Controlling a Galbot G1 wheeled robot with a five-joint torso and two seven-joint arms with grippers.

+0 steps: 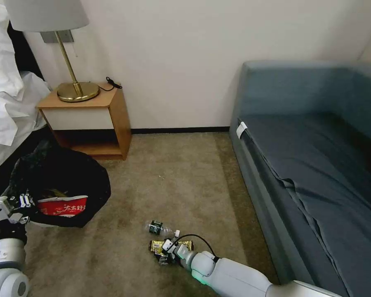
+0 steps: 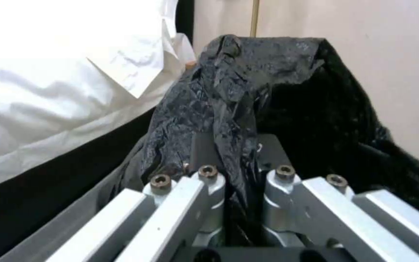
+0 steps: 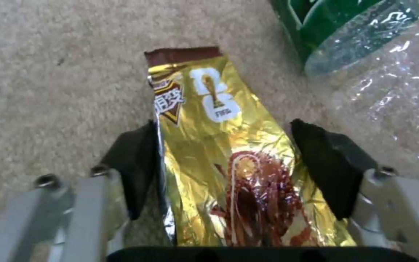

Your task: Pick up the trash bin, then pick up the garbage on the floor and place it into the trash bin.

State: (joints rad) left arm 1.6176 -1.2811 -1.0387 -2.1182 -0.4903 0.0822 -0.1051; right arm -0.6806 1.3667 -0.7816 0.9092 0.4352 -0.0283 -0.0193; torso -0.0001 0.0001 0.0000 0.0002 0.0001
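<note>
1. Beige carpet (image 1: 173, 173), cream wall, bed with white bedding (image 1: 6, 99) at far left, wooden nightstand (image 1: 92, 119) carrying a brass lamp (image 1: 72, 62), blue-grey sofa (image 1: 317, 165) along the right.
2. Left gripper (image 1: 22, 202) at lower left, clamped on the rim of the trash bin (image 1: 59, 185). Bin is lifted and tipped, mouth toward the camera; black liner (image 2: 248, 94) billows around it. A red-and-white wrapper (image 1: 64, 205) lies inside, just beyond the fingers, with a brownish scrap above it.
3. Left wrist view adds what the head view hides: a fold of liner runs down between the closed fingers (image 2: 207, 182), bedding right beside the bin.
4. Right gripper (image 1: 165, 253) down on the carpet at centre-bottom, well apart from the bin.
5. Right wrist view: jaws spread, black pads (image 3: 134, 163) straddling the gold snack wrapper (image 3: 224, 153), one pad at each long edge, wrapper flat on the carpet, not pinched.
6. Clear bottle with green label (image 1: 157, 227) lies just beyond the right gripper, beside the wrapper's far end; cap end points toward the sofa.
7. From the head camera, the gripper covers part of the wrapper.
</note>
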